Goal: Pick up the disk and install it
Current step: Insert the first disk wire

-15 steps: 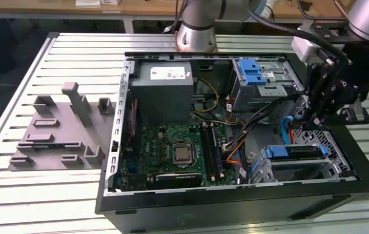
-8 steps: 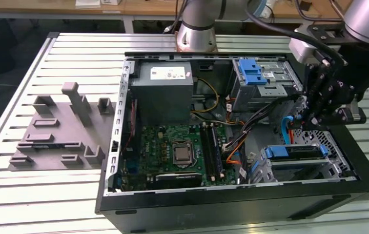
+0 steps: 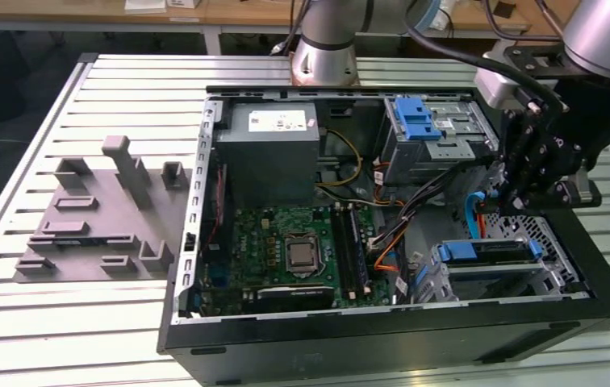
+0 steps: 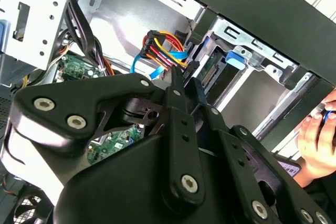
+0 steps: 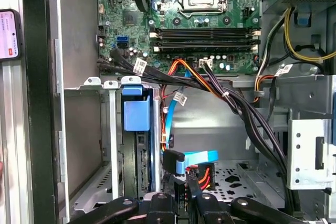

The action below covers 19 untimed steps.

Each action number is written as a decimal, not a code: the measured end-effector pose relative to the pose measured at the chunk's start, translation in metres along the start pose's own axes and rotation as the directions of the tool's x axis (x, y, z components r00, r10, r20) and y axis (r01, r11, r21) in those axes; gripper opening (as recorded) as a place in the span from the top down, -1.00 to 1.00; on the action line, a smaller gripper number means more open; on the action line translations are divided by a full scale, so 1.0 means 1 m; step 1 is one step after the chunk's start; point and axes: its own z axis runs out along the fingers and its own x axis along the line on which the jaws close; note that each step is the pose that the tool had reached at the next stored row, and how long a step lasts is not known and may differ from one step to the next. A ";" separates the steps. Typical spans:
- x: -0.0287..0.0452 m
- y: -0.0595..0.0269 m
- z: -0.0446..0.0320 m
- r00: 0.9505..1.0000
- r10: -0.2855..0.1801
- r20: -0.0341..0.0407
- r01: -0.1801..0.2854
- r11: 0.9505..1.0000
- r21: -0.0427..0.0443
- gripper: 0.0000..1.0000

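We see the disk [image 3: 482, 251] already seated in its bay at lower right; our gripper [image 3: 528, 201] hovers above, jaws' state unclear.

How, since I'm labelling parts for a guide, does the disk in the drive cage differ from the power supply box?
Colour: the disk is framed by a blue carrier, while the power supply box is plain grey with a white sticker. Bulk: the disk is slim, and the power supply box is much thicker. Place: the disk sits in the metal cage at the exterior view's right, while the power supply box adjoins the motherboard. Both lie inside the open case.
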 end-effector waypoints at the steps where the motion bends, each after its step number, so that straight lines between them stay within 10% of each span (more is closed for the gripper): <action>1: 0.0000 0.0000 0.0001 1.000 0.000 0.000 0.000 1.000 0.000 0.53; 12: 0.0010 -0.0001 0.0004 1.000 0.000 0.000 0.000 1.000 0.000 0.67; 19: 0.0183 -0.0003 0.0060 1.000 0.000 0.000 0.000 1.000 -0.001 0.67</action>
